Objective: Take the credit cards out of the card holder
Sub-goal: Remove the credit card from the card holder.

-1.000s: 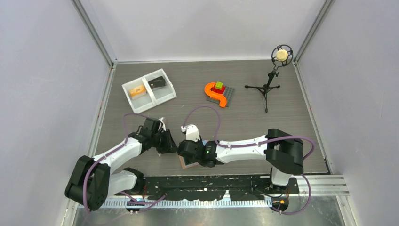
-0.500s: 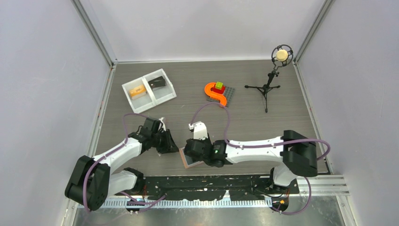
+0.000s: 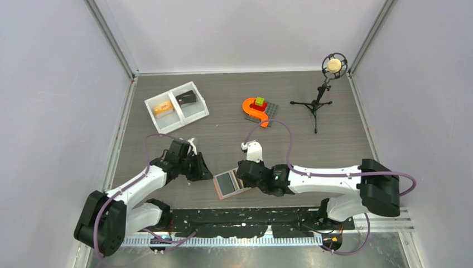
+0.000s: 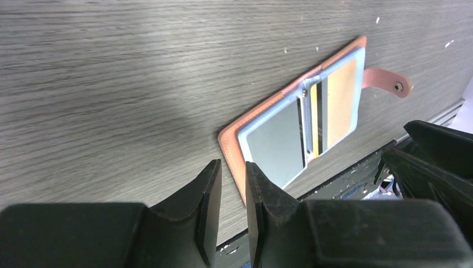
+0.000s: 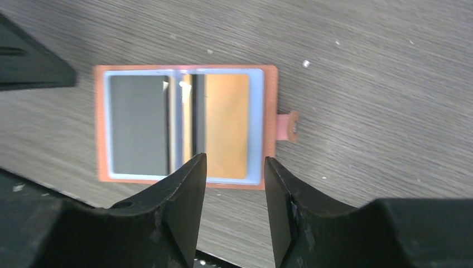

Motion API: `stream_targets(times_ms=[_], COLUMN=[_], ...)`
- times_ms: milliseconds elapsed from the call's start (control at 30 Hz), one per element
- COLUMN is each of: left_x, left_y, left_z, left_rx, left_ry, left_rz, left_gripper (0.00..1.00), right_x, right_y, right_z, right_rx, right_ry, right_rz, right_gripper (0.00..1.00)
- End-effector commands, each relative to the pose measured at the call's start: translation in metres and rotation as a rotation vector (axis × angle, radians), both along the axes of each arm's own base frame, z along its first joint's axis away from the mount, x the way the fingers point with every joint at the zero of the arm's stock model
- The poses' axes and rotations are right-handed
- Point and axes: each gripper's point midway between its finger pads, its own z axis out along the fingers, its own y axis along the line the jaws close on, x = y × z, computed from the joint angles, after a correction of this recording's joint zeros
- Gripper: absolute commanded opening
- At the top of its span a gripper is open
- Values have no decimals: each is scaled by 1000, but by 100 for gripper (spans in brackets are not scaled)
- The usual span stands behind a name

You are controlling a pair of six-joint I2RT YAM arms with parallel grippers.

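The right arm has shifted a little toward the tabletop's right edge, and its right tool is still over the flat salmon-brown bi-fold card holder it was covering a second ago; the left arm has barely stirred. The card holder now lies spread open and face up close to the near edge of the grey wood-grain tabletop, about midway along it, with its small side tab pointing toward the right edge. Both cards are in place: a thin dark grey card sits in one light blue pocket, an amber-orange card in the other, and a yellow sliver shows by the spine. The right tool hovers above the orange half with its jaws apart and nothing between them. The left tool waits just beside the holder's corner on the grey-card side, its jaws parted by a narrow gap and clamped on nothing; whether a tip touches the leather I can't tell. So the opening looks done and the first extraction is yet to come. Next, I'd judge, one tool must pin the holder flat while the other pinches a card's exposed edge near the spine and slides it out along its pocket. The cards offer very little to grip.
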Motion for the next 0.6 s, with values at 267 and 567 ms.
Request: stream_targets(times_ms=[267,567], left_x=[2,7], left_y=[-47,-68], left_z=[35,35], left_rx=[-140,-228], left_ry=[-134,-192], left_rz=[-64,-10], left_gripper=[26,31], right_x=[19,28], right_y=[33,27], right_z=[15,0], right_rx=[300,429], right_ry=[38,124], right_rz=[200,215], right_gripper=[42,40])
